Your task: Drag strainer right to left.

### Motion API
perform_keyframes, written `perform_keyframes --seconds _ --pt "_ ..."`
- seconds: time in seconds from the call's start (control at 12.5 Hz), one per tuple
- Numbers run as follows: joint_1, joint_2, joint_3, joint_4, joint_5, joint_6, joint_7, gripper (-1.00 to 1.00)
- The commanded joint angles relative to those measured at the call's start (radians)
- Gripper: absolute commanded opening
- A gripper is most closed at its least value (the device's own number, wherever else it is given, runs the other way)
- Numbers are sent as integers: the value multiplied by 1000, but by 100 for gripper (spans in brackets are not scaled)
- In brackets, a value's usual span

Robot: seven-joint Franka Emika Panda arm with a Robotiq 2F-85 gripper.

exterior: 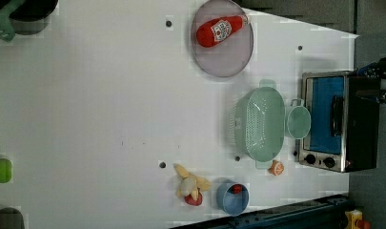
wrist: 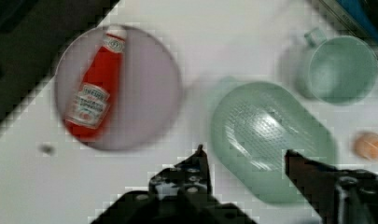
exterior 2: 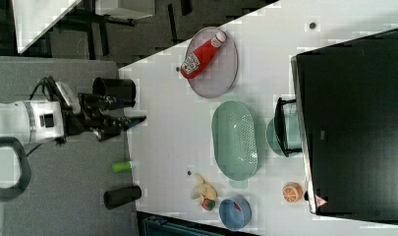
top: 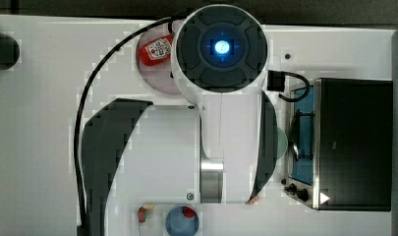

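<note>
Black two-fingered gripper (wrist: 245, 154) held released and empty above the white table (exterior: 109, 95), pale green oval perforated plastic strainer (exterior: 259, 123) seen between round greyish-pink plate (exterior: 222, 52) and round pale green cup (exterior: 298, 122), touching neither finger.

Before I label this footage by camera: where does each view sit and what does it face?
Top view: overhead, down onto the arm.
Left view: high, onto strainer and cup; no robot part.
Right view: high, table's side; gripper off its edge.
Wrist view: between open jaws, above strainer.
Left and right views share the ketchup plate.
</note>
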State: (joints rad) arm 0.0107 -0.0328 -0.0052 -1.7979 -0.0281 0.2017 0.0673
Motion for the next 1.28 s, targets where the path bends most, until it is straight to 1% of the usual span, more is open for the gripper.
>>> perform_keyframes --seconds 0.08,0.24,0.48,0.72,0.88,1.04,1.28 --pt "-35 -482 -30 -269 -9 -217 38 59" --pt "-35 -480 -29 -269 -9 -218 37 99" --pt "-33 -456 -24 -292 -8 -192 38 100" --pt "-32 -390 -1 -363 -8 -87 72 100" --pt "-32 -322 9 -422 -8 1 169 100" --pt "-32 -235 13 -476 -8 98 312 100" --pt "-31 -87 13 -524 -8 265 445 100"
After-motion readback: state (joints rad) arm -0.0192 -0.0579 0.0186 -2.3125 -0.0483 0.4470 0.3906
